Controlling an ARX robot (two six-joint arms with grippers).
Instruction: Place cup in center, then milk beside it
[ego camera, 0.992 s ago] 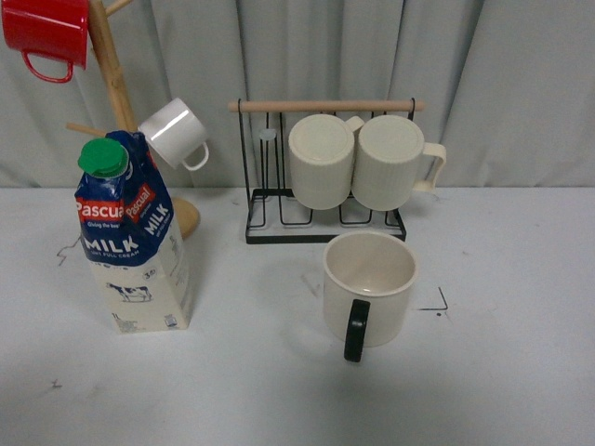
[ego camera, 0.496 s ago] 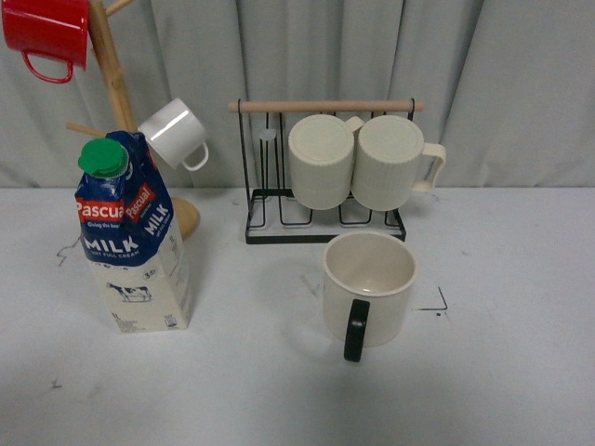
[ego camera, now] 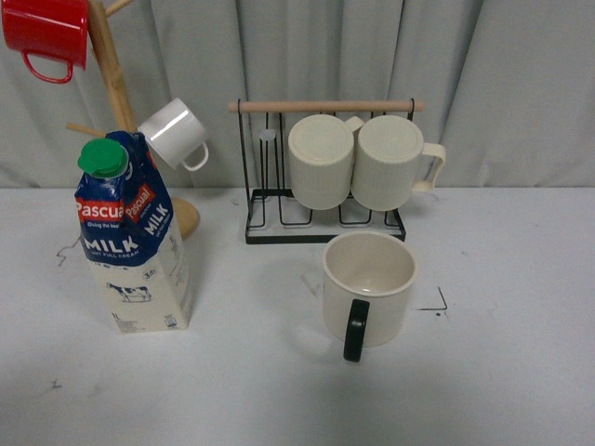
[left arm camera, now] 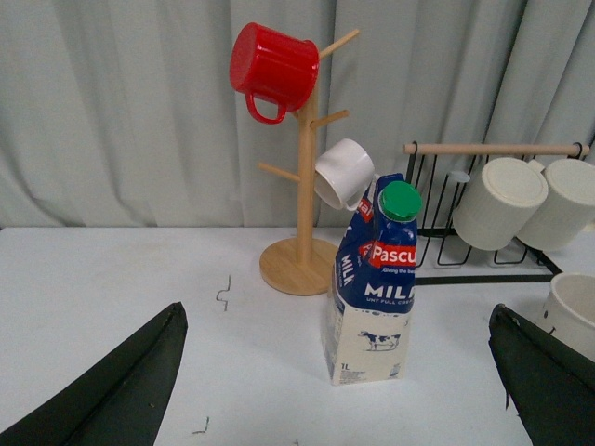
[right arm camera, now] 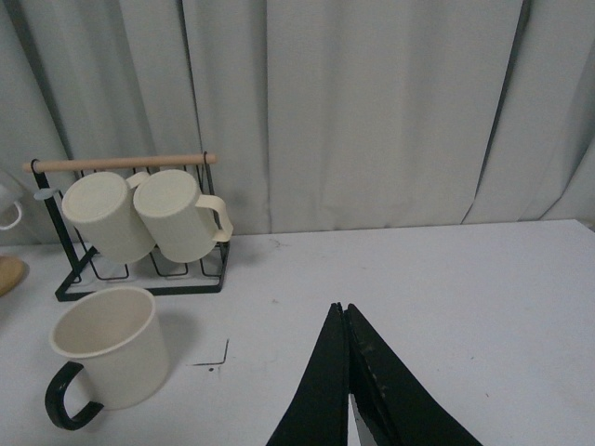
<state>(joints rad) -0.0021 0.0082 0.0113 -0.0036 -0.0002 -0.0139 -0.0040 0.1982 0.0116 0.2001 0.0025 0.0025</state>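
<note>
Cup (ego camera: 369,283) stands upright just before the wire rack (ego camera: 279,223), clear of the right gripper (right arm camera: 345,321), its fingers together and empty. Left gripper (left arm camera: 337,311) spread wide; milk (left arm camera: 376,269) ahead, untouched.

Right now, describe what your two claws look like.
Left claw: two black fingers, broad at the base, tapering to blunt points. Right claw: the same black, slimmer, sharply pointed blades. No cables or markings show; the front view shows neither arm.

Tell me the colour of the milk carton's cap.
The cap on the milk carton is green; it shows best in the left wrist view.
</note>
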